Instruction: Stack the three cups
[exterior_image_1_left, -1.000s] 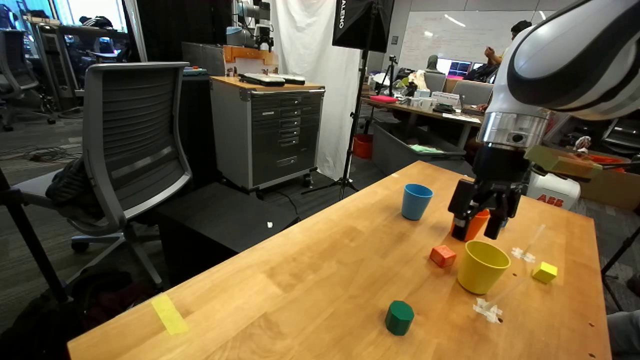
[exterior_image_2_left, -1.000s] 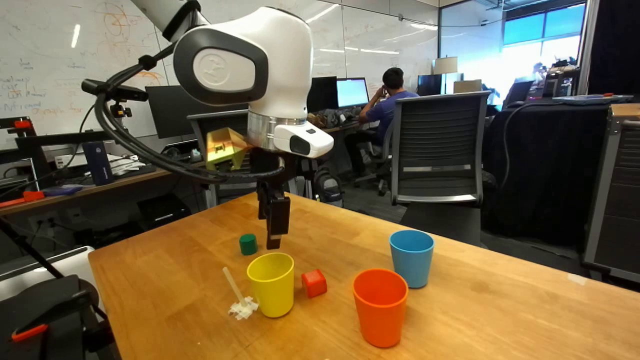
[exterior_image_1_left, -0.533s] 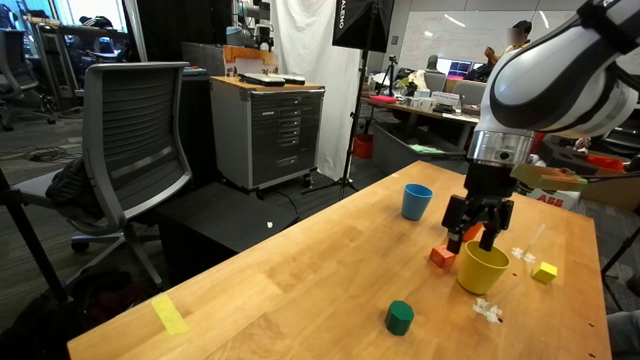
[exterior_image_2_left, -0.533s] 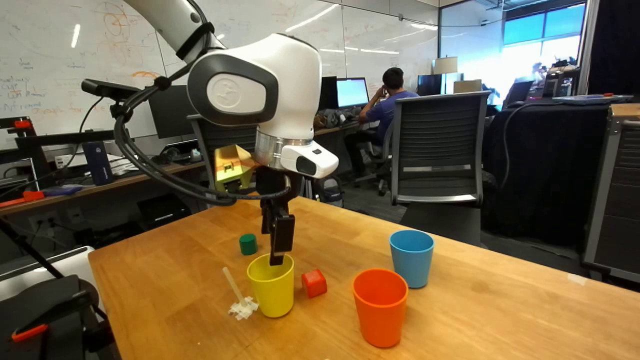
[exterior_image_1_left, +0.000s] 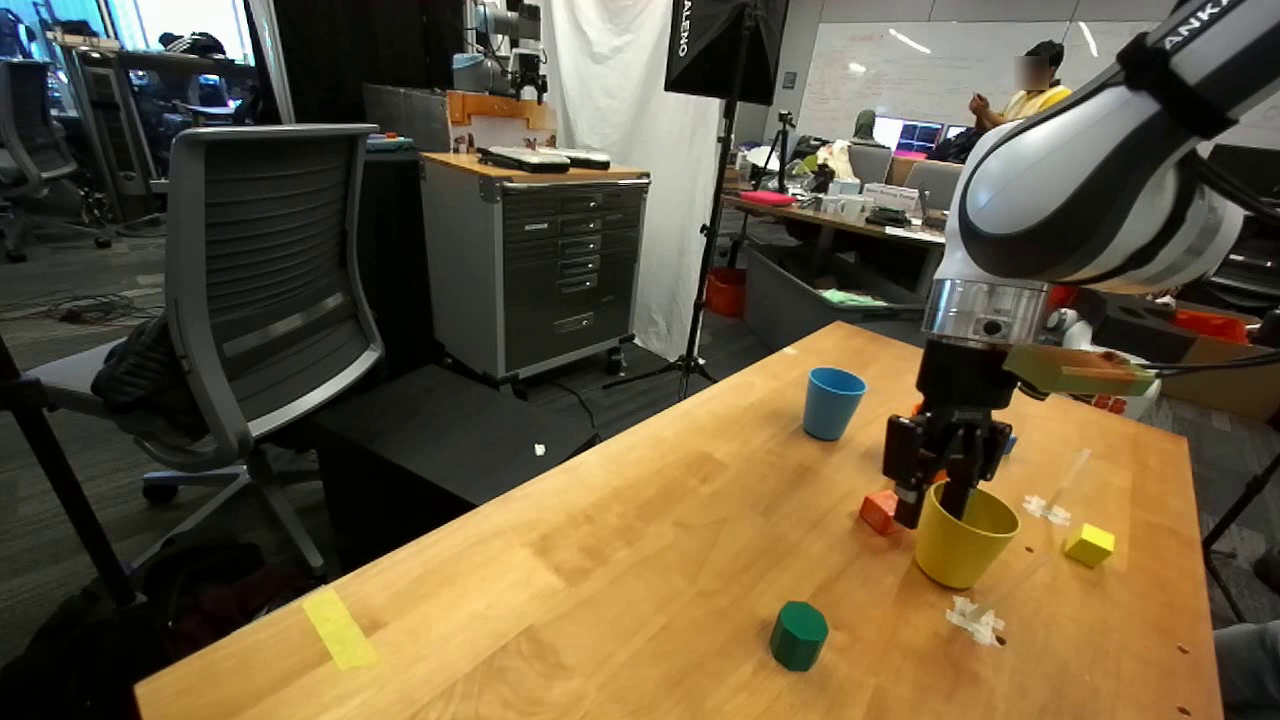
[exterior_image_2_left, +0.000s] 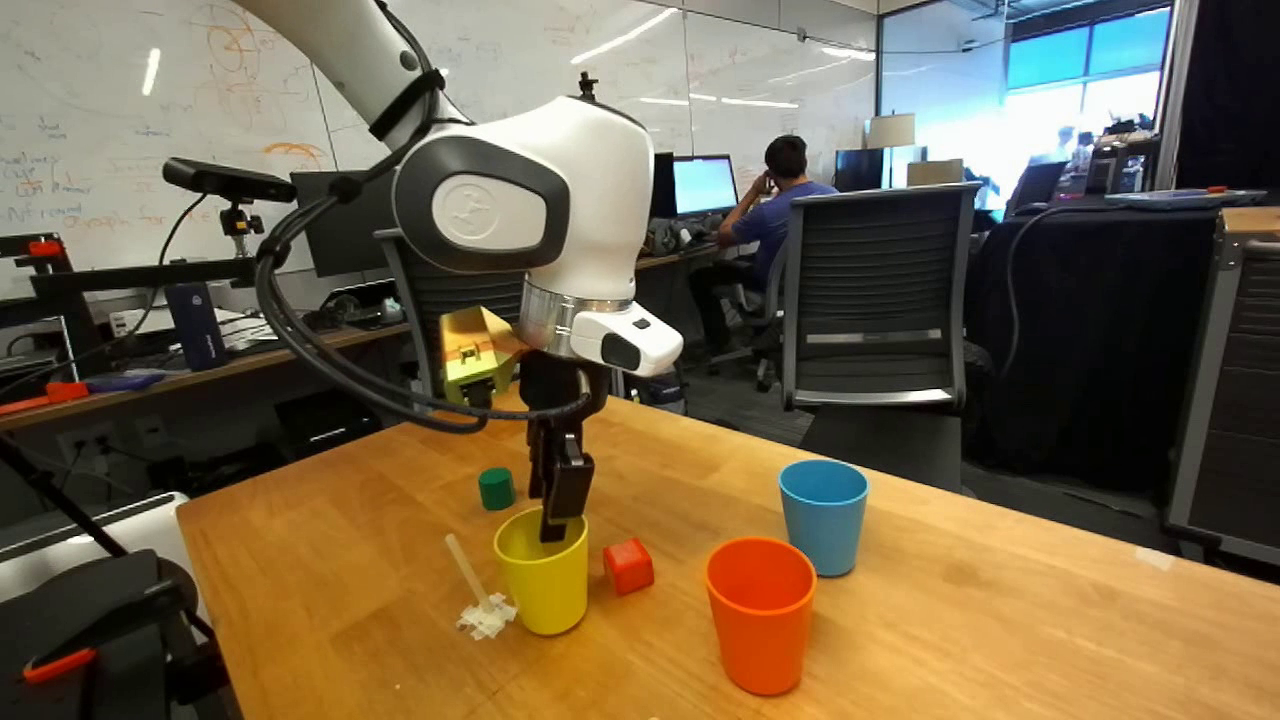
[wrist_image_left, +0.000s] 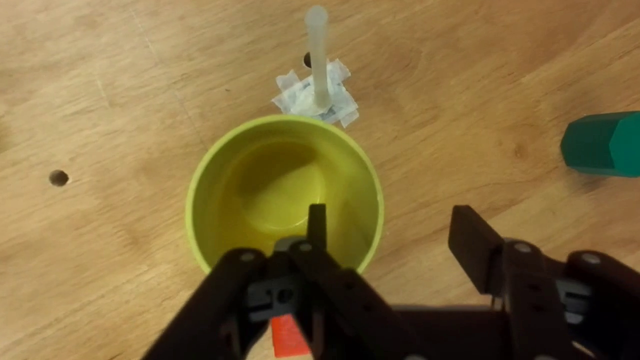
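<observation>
In an exterior view my jaws stand parted at the yellow cup, the blue cup well apart. An exterior view shows me the orange-red cup upright on the table, near the blue one. In the wrist view one jaw hangs over the yellow cup's mouth, the other outside its rim.

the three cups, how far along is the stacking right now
Done: no stacking yet; the blue cup, orange cup and yellow cup stand apart on the table. In progress: the open gripper has one finger in or over the yellow cup's mouth, the other outside its wall, so a grasp looks likely next. Left: gripping and both nestings, since no cup sits inside another.
</observation>
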